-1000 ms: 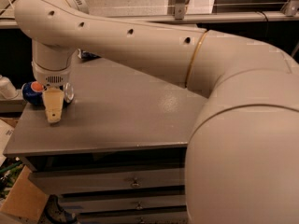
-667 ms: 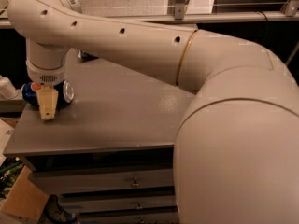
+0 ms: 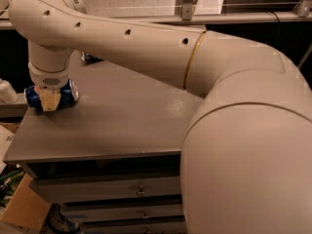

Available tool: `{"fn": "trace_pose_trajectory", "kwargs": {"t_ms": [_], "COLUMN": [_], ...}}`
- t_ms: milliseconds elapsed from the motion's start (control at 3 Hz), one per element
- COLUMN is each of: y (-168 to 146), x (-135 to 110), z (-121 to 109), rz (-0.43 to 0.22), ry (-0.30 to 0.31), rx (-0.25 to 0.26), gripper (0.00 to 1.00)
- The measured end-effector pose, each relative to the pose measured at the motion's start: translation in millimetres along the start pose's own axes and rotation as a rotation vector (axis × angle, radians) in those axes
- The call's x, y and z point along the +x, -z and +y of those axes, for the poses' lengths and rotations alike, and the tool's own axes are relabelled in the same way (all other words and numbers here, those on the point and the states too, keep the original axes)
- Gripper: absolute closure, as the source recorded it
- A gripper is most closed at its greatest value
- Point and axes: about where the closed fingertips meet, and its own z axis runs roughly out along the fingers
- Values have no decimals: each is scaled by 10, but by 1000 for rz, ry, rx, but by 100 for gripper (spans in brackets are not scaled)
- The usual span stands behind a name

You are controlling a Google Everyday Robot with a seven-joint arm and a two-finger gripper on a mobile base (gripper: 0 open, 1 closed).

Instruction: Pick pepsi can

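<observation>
Nearest the camera is the arm's bulky elbow [image 3: 243, 155], well right of the pepsi can. Below and in front of the can: drawer fronts [image 3: 141, 191], cardboard box [image 3: 22, 208] on the floor. The grey surface [image 3: 126, 126] runs right from the can and is bare in the middle. The pepsi can [image 3: 69, 92] lies on its side at the surface's left edge, long axis roughly left-right, silver end facing right, blue body showing either side of the gripper. The gripper [image 3: 48, 100] is angled down over the can's middle, wrist tilted above it and tip level with the can body. The grip is closing on the can; the far side of the can is hidden. My read: this is the grasp step, with no lift yet. To do it well, keep the gripper centred on the can's length so it doesn't pivot, and squeeze across the round body, not the ends. Confirm a firm hold before rising, then lift straight up. A can on its side will roll, and it sits close to the left edge, so any sideways nudge could send it off. A white object [image 3: 6, 91] sits on a lower ledge just left of the can; stay clear of it. Beyond the can, a small dark item [image 3: 90, 58] shows behind the arm [image 3: 146, 48]; can't identify it.
</observation>
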Motion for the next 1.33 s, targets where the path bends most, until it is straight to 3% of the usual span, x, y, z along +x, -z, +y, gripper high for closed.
{"fn": "trace_pose_trajectory", "kwargs": {"t_ms": [333,1000,1333], "y": [121,572,612], "x": [-89,-382,-379], "z": [-150,-570,-538], "rz": [-22,-199,-207], "ry": [-14,-54,-42], "rx": [19,96,99], "gripper": [100,100,100]}}
